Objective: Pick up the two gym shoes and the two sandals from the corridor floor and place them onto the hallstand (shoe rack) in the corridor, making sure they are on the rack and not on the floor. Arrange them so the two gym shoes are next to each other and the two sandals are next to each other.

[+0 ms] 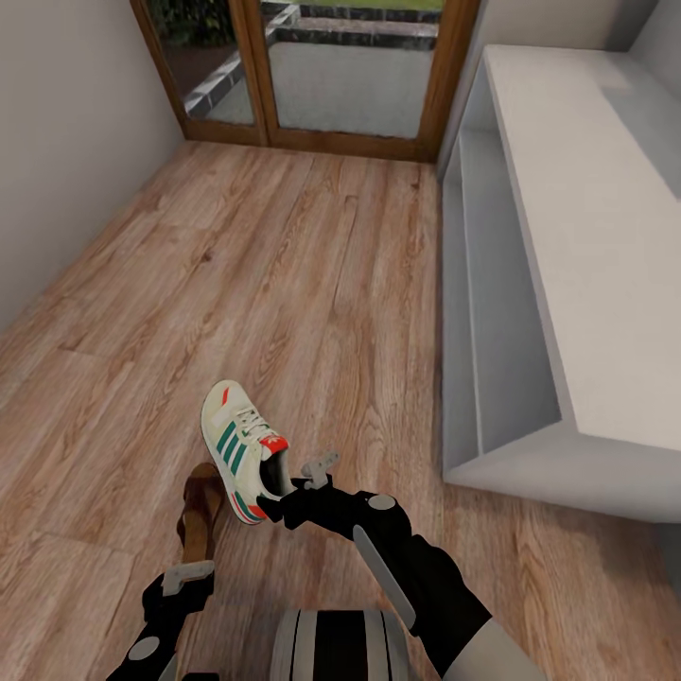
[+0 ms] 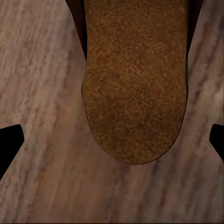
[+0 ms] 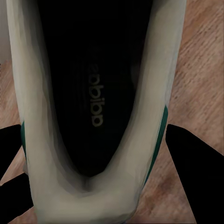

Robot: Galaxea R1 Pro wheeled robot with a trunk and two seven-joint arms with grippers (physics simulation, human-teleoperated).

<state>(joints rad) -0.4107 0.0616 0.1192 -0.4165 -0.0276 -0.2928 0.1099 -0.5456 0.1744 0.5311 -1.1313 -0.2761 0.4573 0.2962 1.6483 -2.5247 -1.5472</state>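
- The hallstand bench [image 1: 586, 189], at the right of the head view, carries no shoe in the part that shows.
- The right claw [image 1: 288, 492] is closed on the heel of one gym shoe [image 1: 241, 449], lower centre.
- The left claw [image 1: 184, 577] hangs spread wide over a sandal [image 1: 200, 515] lying on the corridor floor [image 1: 284, 265].
- I judge that nearly all placing is left.

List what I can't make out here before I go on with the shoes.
- Sneaker: its heel in the head view lies behind the right end effector; whether it is lifted off the floor is unclear.
- Sandal: its near end is covered by the left end effector; the left wrist view cuts off its far end.
- Rack: its right side runs off the head view's edge.
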